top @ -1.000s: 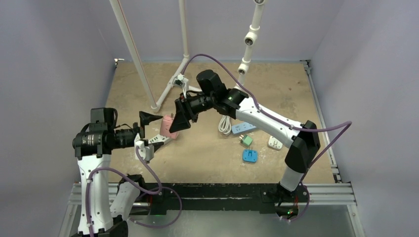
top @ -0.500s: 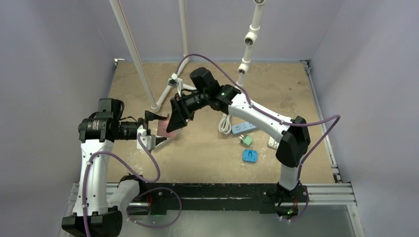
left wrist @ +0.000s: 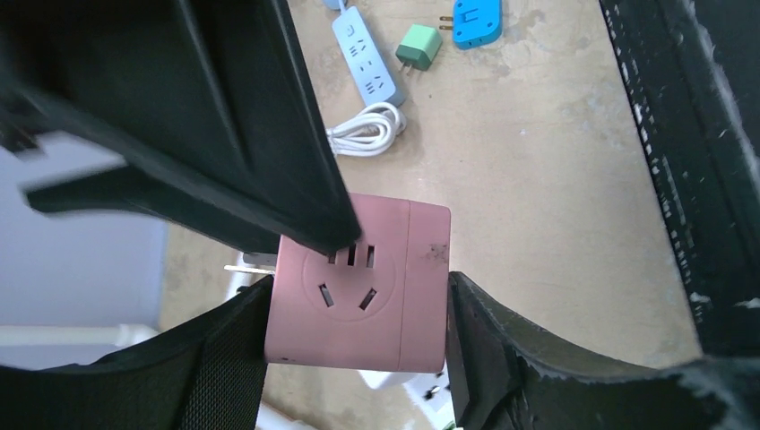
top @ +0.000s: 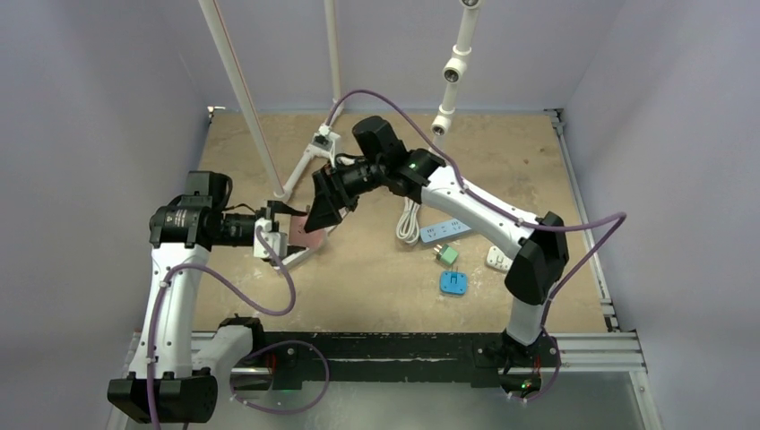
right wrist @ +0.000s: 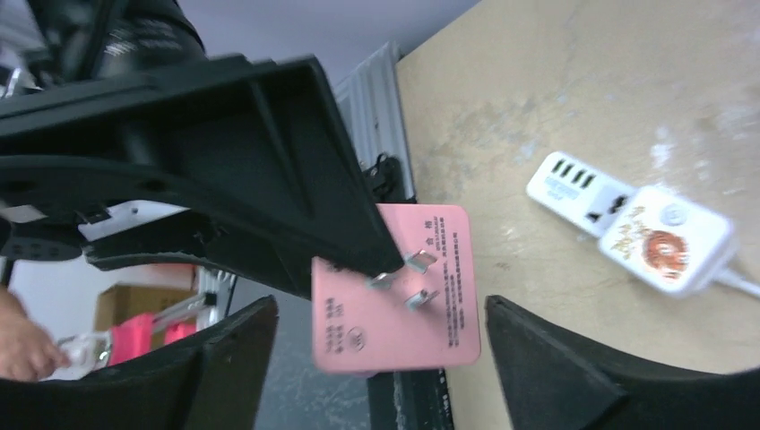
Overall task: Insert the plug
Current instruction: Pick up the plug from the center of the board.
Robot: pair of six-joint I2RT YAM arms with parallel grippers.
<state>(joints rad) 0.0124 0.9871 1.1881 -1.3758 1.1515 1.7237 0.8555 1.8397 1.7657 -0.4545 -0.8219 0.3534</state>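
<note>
The pink plug [left wrist: 358, 305] is a cube with a socket face toward the left wrist camera and three metal prongs on its back face [right wrist: 403, 287]. It hangs above the table at centre left [top: 307, 236]. My left gripper [left wrist: 358, 327] is shut on it, both black fingers pressed against its sides. My right gripper [right wrist: 381, 345] stands open around the prong side, with a gap between each finger and the pink plug. In the top view the left gripper [top: 285, 224] and the right gripper [top: 324, 210] meet tip to tip.
On the table to the right lie a blue power strip [top: 444, 231], a coiled white cable [top: 408, 224], a green adapter [top: 446, 254], a blue plug [top: 453, 283] and a white adapter [top: 499, 260]. A white power strip [right wrist: 627, 224] lies under the grippers. White pipes [top: 242, 90] stand behind.
The left gripper has closed on the pink plug. The right gripper's fingers have spread apart and let go of it. Both arms shifted slightly.
</note>
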